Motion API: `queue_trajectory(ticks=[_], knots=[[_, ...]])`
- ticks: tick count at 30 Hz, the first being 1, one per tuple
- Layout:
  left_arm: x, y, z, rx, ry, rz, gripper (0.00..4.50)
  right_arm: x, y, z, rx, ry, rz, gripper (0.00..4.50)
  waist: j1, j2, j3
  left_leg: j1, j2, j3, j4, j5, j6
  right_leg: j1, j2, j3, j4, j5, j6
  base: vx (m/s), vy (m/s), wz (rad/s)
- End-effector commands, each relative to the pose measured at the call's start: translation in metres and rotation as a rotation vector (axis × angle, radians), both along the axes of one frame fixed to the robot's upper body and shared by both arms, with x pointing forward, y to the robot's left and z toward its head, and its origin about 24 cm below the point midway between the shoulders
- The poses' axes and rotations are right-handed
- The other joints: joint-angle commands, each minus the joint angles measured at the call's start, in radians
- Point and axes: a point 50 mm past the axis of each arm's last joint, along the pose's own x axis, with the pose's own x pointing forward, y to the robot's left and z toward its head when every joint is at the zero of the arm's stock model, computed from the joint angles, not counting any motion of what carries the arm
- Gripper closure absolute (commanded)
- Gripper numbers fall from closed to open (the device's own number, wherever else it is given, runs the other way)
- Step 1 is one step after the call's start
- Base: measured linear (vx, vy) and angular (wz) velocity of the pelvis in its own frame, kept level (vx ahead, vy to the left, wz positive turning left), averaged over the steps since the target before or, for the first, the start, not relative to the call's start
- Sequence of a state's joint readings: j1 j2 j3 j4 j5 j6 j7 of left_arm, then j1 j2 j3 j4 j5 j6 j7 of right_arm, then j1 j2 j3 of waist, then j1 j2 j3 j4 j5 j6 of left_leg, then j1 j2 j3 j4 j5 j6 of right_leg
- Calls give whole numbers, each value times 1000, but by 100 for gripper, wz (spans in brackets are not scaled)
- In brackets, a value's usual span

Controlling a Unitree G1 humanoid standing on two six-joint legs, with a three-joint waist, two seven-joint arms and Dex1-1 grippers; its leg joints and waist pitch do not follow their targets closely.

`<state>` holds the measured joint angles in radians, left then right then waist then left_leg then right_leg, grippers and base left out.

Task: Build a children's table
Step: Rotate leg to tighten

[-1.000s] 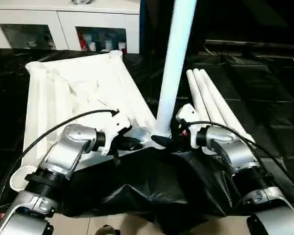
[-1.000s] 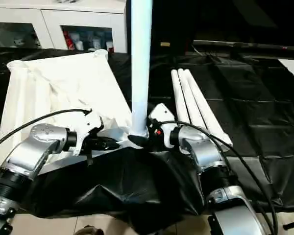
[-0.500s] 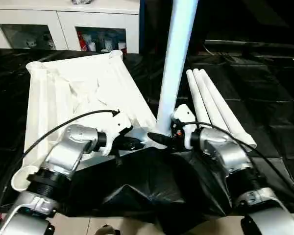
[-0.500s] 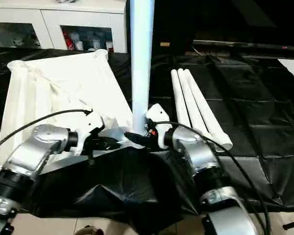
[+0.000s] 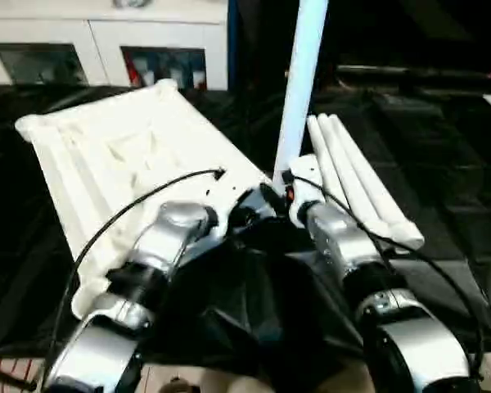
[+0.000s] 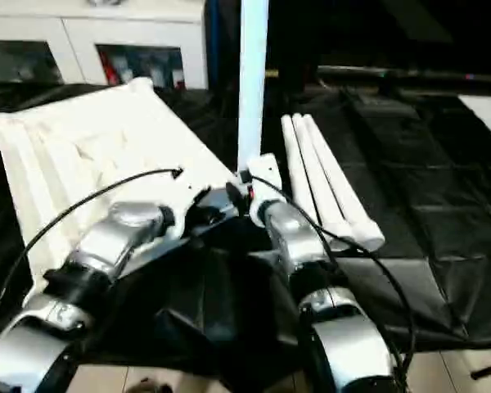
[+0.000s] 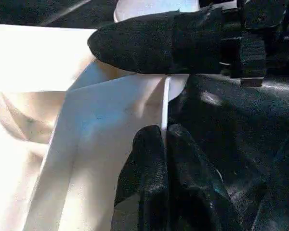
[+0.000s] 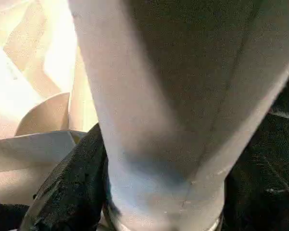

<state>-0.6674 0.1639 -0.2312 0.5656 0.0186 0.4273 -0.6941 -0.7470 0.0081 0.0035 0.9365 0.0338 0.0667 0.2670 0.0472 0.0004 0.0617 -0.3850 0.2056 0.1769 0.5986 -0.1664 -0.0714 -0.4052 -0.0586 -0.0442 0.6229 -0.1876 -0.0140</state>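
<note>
Tabletop point(image 5: 139, 155) lies underside up on the black-sheeted desk point(image 5: 442, 147), left of centre, ribs showing. One leg point(image 5: 299, 90) stands upright in its near corner socket; top cut off by the frame. Three spare legs point(image 5: 352, 176) lie side by side just right of it. White cabinet point(image 5: 106, 57) with glass doors stands behind, contents blurred. Left pincer point(image 7: 166, 144) is closed, fingertips pinching a thin rib edge of the tabletop near that socket. Right pincer point(image 6: 244, 196) sits at the leg's base, one black finger point(image 8: 70, 187) against it; grip hard to confirm, the other finger hidden. The left forearm blocks part of the near edge of the tabletop.
</note>
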Motion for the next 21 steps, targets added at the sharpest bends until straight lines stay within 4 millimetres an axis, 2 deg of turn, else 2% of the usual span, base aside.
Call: queue_trajectory(ticks=[1, 2, 4, 7, 12, 16, 18, 19, 20, 21], knots=[[14, -4, 24, -20, -137, 73, 450, -16, 46, -8, 70, 67, 179, 110, -2, 6, -76, 19, 17, -3, -67, -200, 11, 52, -66, 39, -73, -117, -229, 0, 0, 0], [13, -4, 24, -25, -142, 52, 450, -16, 46, -8, 82, 69, 190, 102, -3, 1, -75, 18, 18, -3, -68, -203, 12, 53, -67, 39, -74, -123, -226, 0, 0, 0], [9, -2, 24, -39, -139, 14, 450, -16, 43, -7, 89, 66, 204, 72, -8, 2, -75, 15, 17, -5, -69, -204, 14, 56, -68, 38, -73, -135, -223, 0, 0, 0], [7, 0, 23, -42, -134, -4, 450, -15, 41, -7, 85, 58, 223, 52, -14, 3, -75, 15, 18, -5, -67, -197, 21, 55, -69, 38, -72, -124, -233, 0, 0, 0], [-2, 14, 20, -41, -122, -99, 450, -15, 16, -3, 30, 11, 324, 6, -15, 5, -76, 16, 20, -4, -66, -193, 36, 55, -68, 38, -71, -106, -244, 0, 0, 0], [-6, 22, 19, -37, -114, -141, 450, -17, -2, -2, -20, -14, 375, 6, -11, 6, -74, 18, 22, -3, -68, -201, 34, 52, -67, 39, -71, -109, -252, 0, 0, 0], [-11, 33, 19, -32, -97, -193, 450, -26, -17, 7, 3, -50, 523, 6, -7, 3, -73, 18, 23, -3, -68, -207, 35, 57, -67, 40, -72, -114, -240, 0, 0, 0], [-12, 35, 19, -31, -89, -203, 450, -29, -21, 8, 10, -50, 559, 6, -2, 9, -74, 21, 23, -4, -66, -204, 38, 56, -67, 40, -71, -106, -238, 0, 0, 0], [-14, 37, 19, -30, -83, -217, 450, -32, -24, 10, 14, -48, 595, 6, -1, 4, -76, 18, 23, -3, -66, -189, 50, 59, -64, 40, -68, -76, -237, 0, 0, 0], [-16, 39, 19, -31, -82, -241, 450, -36, -29, 11, 7, -50, 630, 6, 1, 5, -75, 17, 23, -3, -66, -186, 54, 57, -64, 39, -69, -74, -241, 0, 0, 0]])
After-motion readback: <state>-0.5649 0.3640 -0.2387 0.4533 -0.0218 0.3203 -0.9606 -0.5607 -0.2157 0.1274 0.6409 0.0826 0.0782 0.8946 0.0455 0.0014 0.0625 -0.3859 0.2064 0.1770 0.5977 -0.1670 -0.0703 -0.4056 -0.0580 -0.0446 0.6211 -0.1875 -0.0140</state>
